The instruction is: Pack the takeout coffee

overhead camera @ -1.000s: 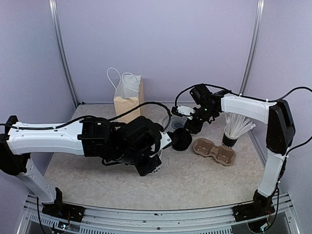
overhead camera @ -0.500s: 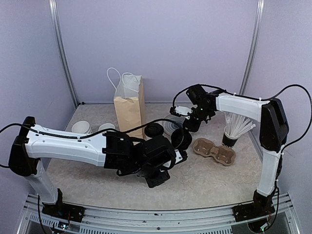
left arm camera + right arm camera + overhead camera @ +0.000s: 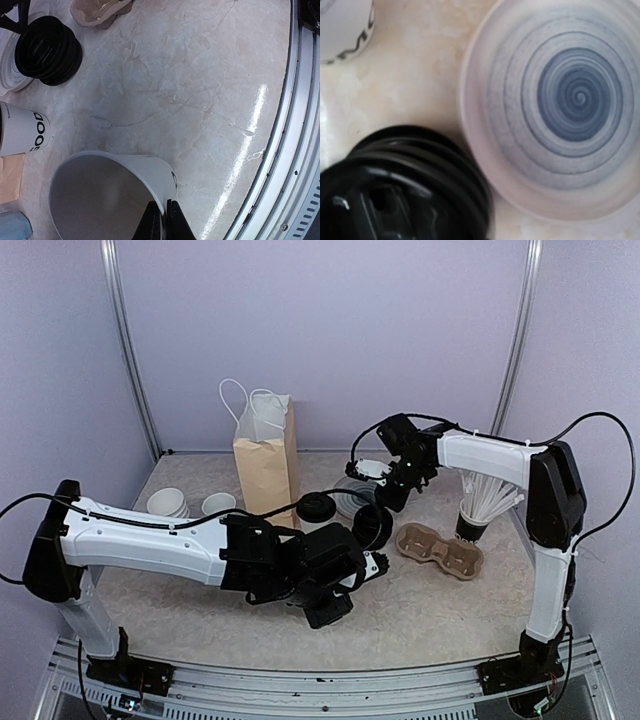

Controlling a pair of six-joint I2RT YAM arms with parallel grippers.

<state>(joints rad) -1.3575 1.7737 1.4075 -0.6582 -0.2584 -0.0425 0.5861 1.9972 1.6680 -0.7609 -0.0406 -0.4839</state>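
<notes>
The takeout coffee cup (image 3: 107,192) is a white paper cup with no lid on it, and I look into its empty inside in the left wrist view. My left gripper (image 3: 165,204) is shut on its rim, one finger inside and one outside. In the top view that gripper (image 3: 330,606) is low over the near middle of the table, and the arm hides the cup. My right gripper (image 3: 386,500) hovers at a stack of black lids (image 3: 373,526). Its fingers do not show in the right wrist view, where the black lids (image 3: 405,185) fill the bottom left.
A paper bag (image 3: 266,465) stands at the back. A blue-spiral plate (image 3: 560,110), a single black lid (image 3: 316,507), a cardboard cup carrier (image 3: 440,550), a cup of straws (image 3: 484,506) and two bowls (image 3: 166,502) surround the work area. Another lettered cup (image 3: 22,132) stands near the bag.
The left arm has swung toward the near edge with the cup, uncovering the bowls and the single lid. The right gripper has shifted slightly at the lid stack and closed.
</notes>
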